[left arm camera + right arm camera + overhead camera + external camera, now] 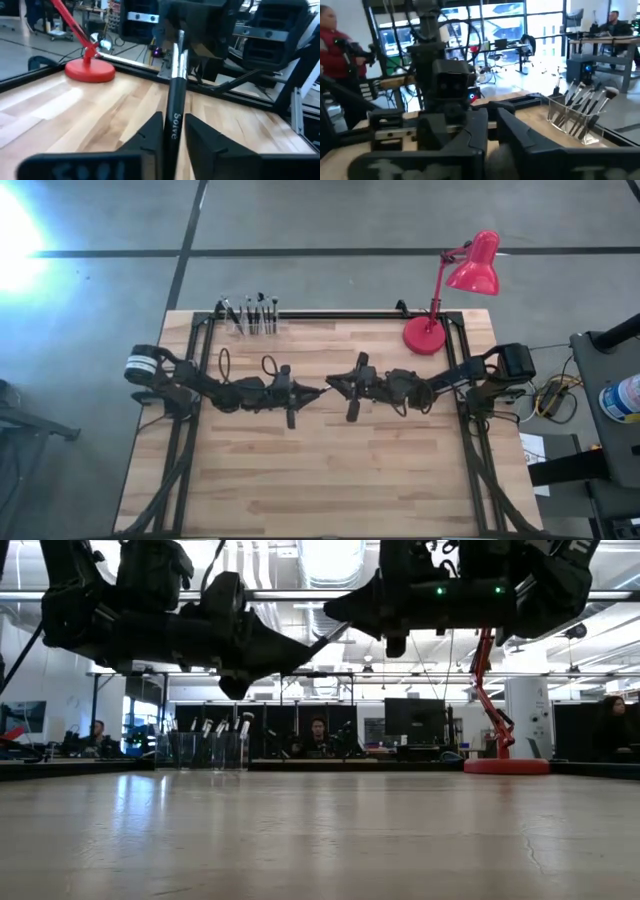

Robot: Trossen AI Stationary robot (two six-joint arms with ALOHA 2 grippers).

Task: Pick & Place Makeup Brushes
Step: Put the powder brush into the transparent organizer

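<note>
One makeup brush (174, 105), with a black handle and a silver ferrule, hangs level above the middle of the table between my two grippers. My left gripper (173, 117) has the handle between its fingers. My right gripper (491, 112) faces it, shut over the brush's far end, and pale bristles (506, 156) show blurred under its fingers. In the high view the two grippers meet tip to tip (325, 388). Several more makeup brushes stand upright in a clear holder (250, 317) at the table's far edge, left of middle. My left gripper has the brush's black handle (173, 131) between its two fingers, which come level from the table's left and lie along the brush. The brush is clear of the table. My right gripper closes on the ferrule end (178, 50) from the table's right, level. Its own body hides the exact spot.
A red desk lamp (450, 290) stands at the far right corner on a round base (90, 69). Black frame rails (462, 360) run along the table's far and side edges. Bare wood (330, 470) lies toward the near edge. People sit in the room beyond.
</note>
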